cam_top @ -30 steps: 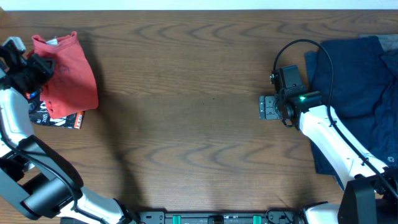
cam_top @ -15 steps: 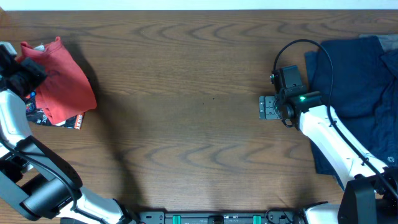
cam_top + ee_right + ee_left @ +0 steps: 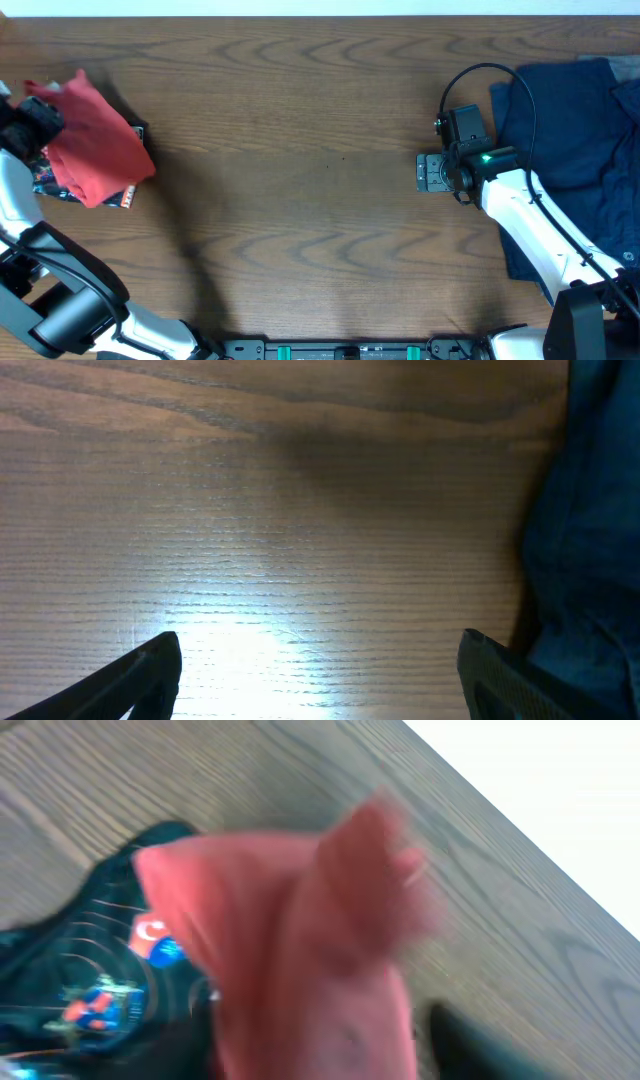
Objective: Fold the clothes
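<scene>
Task garment: we saw the coral-red T-shirt (image 3: 97, 148) bunched in a loose heap at the far left of the tabletop (image 3: 300, 150); no lettering showed.
Under it: the T-shirt lay partly over a small black shirt with bright print (image 3: 48, 183), whose edges stuck out below and to the right of the heap.
Left end effector (image 3: 28, 122): it sat at the left edge of the overhead view, right against the T-shirt's upper left corner. Its jaws were apart; we could not tell whether they held cloth.
Left wrist view: we found it badly blurred, with red cloth (image 3: 310, 950) filling the middle and the black printed shirt (image 3: 80, 980) at lower left.
Right end effector (image 3: 320, 680): its fingers stood wide apart over bare wood, with nothing between them.
Right side: we saw dark navy garments (image 3: 580, 130) spread just beside the right end effector, well apart from the T-shirt.
</scene>
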`<state>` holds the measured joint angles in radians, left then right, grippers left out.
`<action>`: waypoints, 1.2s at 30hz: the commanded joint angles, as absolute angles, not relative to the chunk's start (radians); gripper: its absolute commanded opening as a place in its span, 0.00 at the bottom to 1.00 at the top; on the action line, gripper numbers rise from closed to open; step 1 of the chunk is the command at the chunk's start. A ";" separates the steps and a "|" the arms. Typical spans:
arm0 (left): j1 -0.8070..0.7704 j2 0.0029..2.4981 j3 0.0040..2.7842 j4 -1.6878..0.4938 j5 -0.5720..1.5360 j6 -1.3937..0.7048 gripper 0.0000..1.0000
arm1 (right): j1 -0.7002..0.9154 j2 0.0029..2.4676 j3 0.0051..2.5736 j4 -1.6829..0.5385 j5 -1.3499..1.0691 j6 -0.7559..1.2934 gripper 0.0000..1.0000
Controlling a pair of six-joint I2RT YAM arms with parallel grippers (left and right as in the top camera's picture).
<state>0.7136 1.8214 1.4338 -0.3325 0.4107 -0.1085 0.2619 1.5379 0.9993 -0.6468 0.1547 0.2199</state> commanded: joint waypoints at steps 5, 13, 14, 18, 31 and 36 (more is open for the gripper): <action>0.723 1.805 1.449 -0.327 0.403 -0.144 0.98 | 0.255 1.536 1.006 -0.653 0.168 0.231 0.87; 0.716 1.805 1.443 -0.335 0.490 -0.144 0.98 | 0.255 1.536 1.006 -0.655 0.168 0.231 0.87; 0.715 1.805 1.439 -0.340 0.514 -0.144 0.98 | 0.255 1.536 1.006 -0.655 0.168 0.231 0.87; 0.698 1.808 1.412 -0.419 0.546 -0.154 0.97 | 0.255 1.536 1.006 -0.654 0.168 0.231 0.87; 0.712 1.943 1.326 -0.463 0.493 -0.201 0.98 | 0.255 1.536 1.006 -0.674 0.168 0.231 0.87; 0.743 1.970 1.326 -0.459 0.452 -0.201 1.00 | 0.255 1.536 1.006 -0.697 0.169 0.231 0.87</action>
